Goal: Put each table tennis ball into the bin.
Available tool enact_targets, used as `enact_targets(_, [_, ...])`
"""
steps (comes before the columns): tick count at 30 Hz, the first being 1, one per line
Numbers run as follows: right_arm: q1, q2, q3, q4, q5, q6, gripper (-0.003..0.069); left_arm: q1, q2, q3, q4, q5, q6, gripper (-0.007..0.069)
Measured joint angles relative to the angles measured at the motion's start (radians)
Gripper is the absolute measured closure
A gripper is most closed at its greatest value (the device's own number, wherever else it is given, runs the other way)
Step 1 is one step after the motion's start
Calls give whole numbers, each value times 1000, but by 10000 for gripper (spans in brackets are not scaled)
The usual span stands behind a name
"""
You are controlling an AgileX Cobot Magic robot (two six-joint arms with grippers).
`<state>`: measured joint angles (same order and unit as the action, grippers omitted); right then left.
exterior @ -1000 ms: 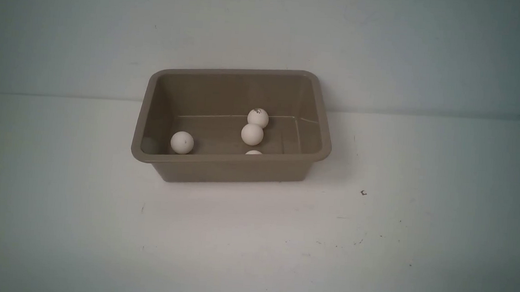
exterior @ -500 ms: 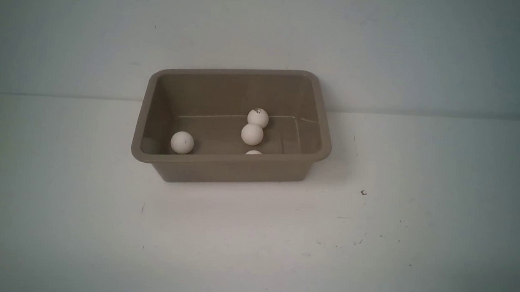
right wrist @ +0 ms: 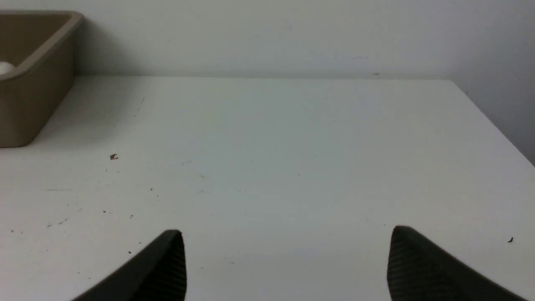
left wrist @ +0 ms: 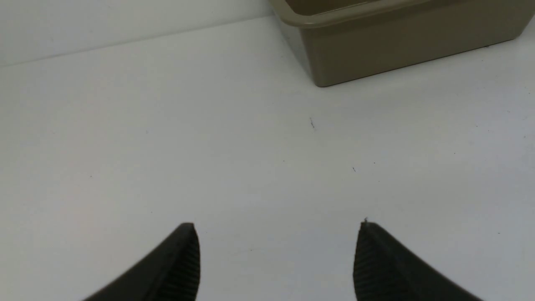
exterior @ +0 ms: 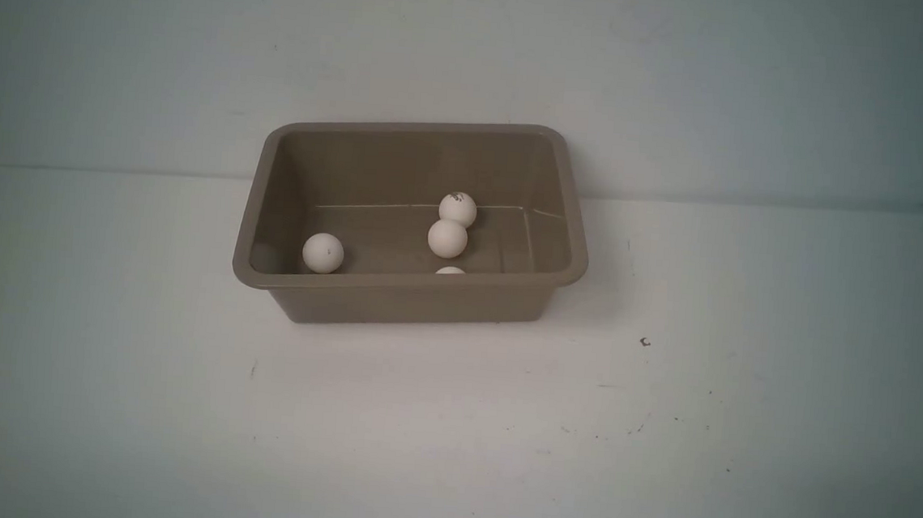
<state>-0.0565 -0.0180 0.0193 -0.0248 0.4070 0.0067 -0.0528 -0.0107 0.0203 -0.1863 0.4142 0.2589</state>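
1. The table tennis balls are found inside the bin [exterior: 408, 297]: one ball [exterior: 323, 252] near its left wall, two more [exterior: 447, 238] [exterior: 458, 209] touching each other near the middle, and a fourth [exterior: 450, 271] showing only its top above the near rim.
2. No ball is seen on the table [exterior: 449, 437] in any view; the task is judged complete, pending confirmation of the half-hidden fourth ball.
3. The bin is seated flat at the back of the table, close to the wall [exterior: 476, 49].
4. The left gripper [left wrist: 276, 259] is held with jaws parted and nothing between them, well apart from the bin.
5. The right gripper [right wrist: 284, 263] is held wide apart, likewise empty, over bare table.
6. The step in hand is judged to be standing clear; it is done well if both arms are kept away from the bin so that it is not jarred.
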Motion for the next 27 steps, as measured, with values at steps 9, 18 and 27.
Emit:
enact_targets(9, [0, 0, 0, 4, 0, 52, 71, 0, 0, 0, 0, 0, 0, 178])
enact_targets(18, [0, 0, 0, 4, 0, 52, 71, 0, 0, 0, 0, 0, 0, 178])
enact_targets(27, [0, 0, 0, 6, 0, 51, 71, 0, 0, 0, 0, 0, 0, 178])
